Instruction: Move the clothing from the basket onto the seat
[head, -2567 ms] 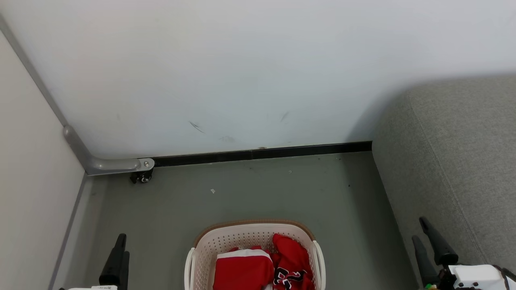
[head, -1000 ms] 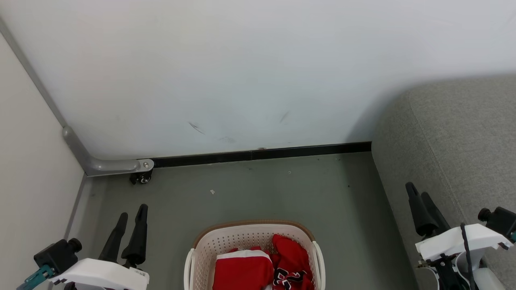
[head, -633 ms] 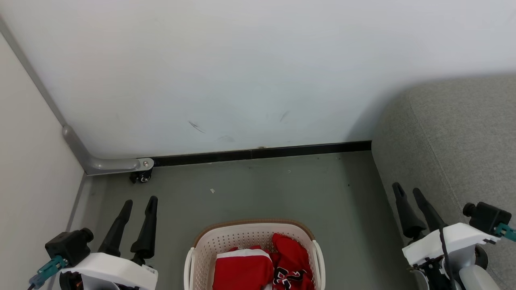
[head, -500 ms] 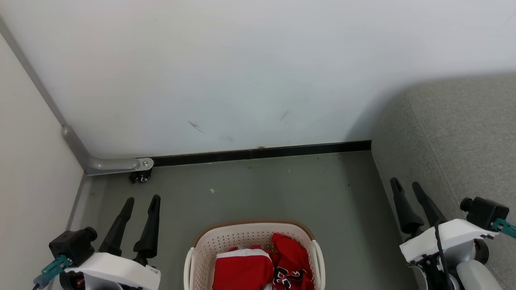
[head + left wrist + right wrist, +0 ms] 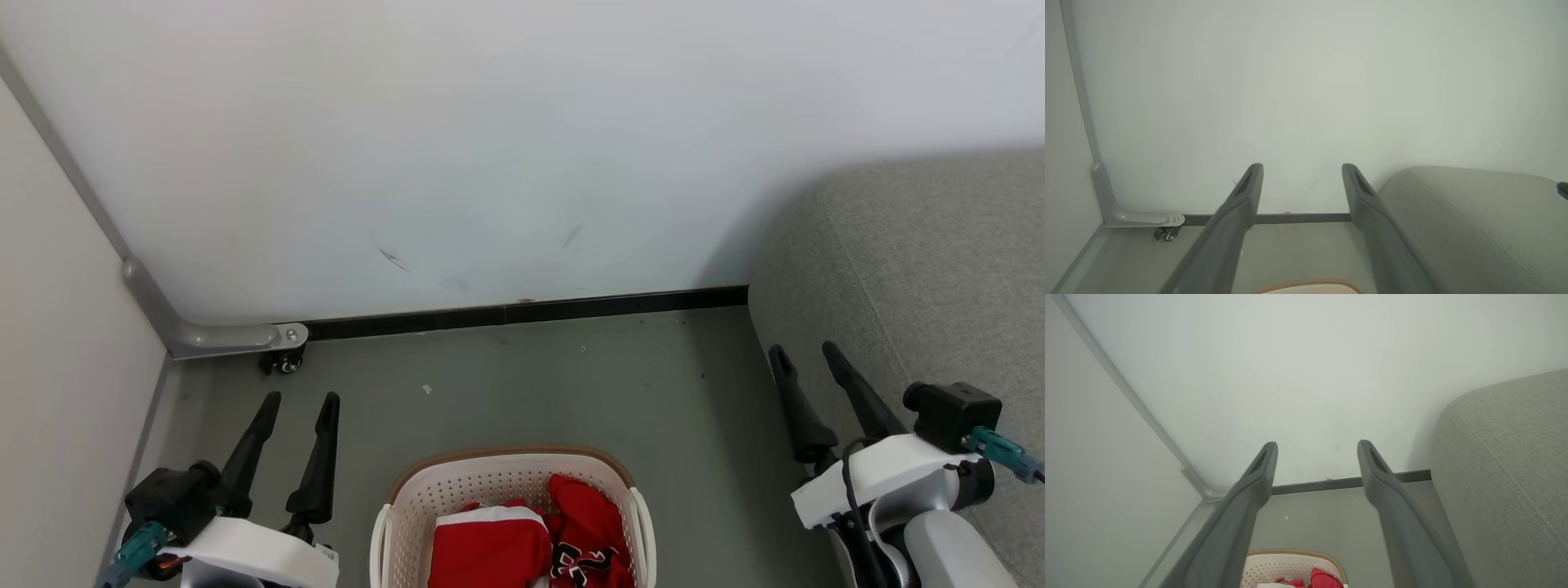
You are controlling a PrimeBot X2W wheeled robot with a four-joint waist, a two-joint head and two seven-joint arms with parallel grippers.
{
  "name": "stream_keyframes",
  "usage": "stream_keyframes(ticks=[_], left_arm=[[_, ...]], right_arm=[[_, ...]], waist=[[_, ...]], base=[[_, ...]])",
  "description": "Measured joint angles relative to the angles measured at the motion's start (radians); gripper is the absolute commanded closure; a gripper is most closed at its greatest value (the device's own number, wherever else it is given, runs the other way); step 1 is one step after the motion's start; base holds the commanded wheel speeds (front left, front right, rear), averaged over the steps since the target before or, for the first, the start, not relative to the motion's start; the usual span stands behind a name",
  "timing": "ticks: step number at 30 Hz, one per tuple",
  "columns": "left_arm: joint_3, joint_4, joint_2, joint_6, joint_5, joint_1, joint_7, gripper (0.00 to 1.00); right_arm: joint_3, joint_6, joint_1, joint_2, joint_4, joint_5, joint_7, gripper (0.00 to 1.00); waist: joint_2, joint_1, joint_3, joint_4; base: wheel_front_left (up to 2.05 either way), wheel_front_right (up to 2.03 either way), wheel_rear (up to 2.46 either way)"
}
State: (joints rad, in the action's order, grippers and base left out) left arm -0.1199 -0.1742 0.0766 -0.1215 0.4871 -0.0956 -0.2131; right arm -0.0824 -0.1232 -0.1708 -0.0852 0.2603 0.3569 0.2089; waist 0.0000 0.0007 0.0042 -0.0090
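The cream basket (image 5: 506, 478) with a brown rim stands on the grey floor at the bottom centre of the head view. Inside lies the red clothing: a plain red piece with a white band (image 5: 490, 551) and a red jersey with black-and-white lettering (image 5: 592, 535). The grey seat (image 5: 939, 269) rises at the right. My left gripper (image 5: 300, 398) hangs open above the floor, left of the basket. My right gripper (image 5: 806, 350) is open beside the seat's edge, right of the basket. The basket's rim (image 5: 1294, 553) and red clothing (image 5: 1323, 580) peek in at the bottom of the right wrist view.
A white wall (image 5: 490, 147) closes the far side, with a black skirting strip (image 5: 531, 310). A grey bracket with a small castor (image 5: 282, 359) sits in the left corner by a pale side panel (image 5: 57, 367). Open floor (image 5: 531, 384) lies between basket and wall.
Both grippers have risen into the head view and moved forward, the left drifting right, the right drifting left. Both stay open. Basket and clothing have not moved.
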Motion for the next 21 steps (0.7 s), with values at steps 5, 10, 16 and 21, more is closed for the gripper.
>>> stream_keyframes(ticks=[5, 10, 16, 21], left_arm=[[0.0, 0.002, -0.001, 0.0, -0.064, 0.0, -0.018, 0.0], [0.002, 0.006, -0.005, -0.001, -0.124, -0.001, -0.037, 0.0], [0.013, 0.003, -0.007, -0.002, -0.13, -0.001, -0.039, 0.0], [0.017, -0.003, -0.01, -0.003, -0.13, -0.001, -0.039, 0.0]], right_arm=[[-0.009, 0.0, -0.004, -0.001, -0.006, -0.076, 0.02, 0.0], [-0.028, 0.0, -0.004, -0.001, -0.008, -0.153, 0.038, 0.0], [-0.034, 0.0, -0.004, -0.001, -0.01, -0.169, 0.04, 0.0], [-0.037, 0.0, -0.004, -0.001, -0.015, -0.172, 0.04, 0.0]], waist=[[0.0, 0.0, -0.001, -0.004], [0.0, 0.0, -0.006, -0.008], [0.0, -0.0001, -0.013, -0.01], [0.0, -0.0001, -0.015, -0.009]], base=[[0.0, 0.0, 0.0], [0.0, 0.0, 0.0], [0.0, 0.0, 0.0], [0.0, 0.0, 0.0]])
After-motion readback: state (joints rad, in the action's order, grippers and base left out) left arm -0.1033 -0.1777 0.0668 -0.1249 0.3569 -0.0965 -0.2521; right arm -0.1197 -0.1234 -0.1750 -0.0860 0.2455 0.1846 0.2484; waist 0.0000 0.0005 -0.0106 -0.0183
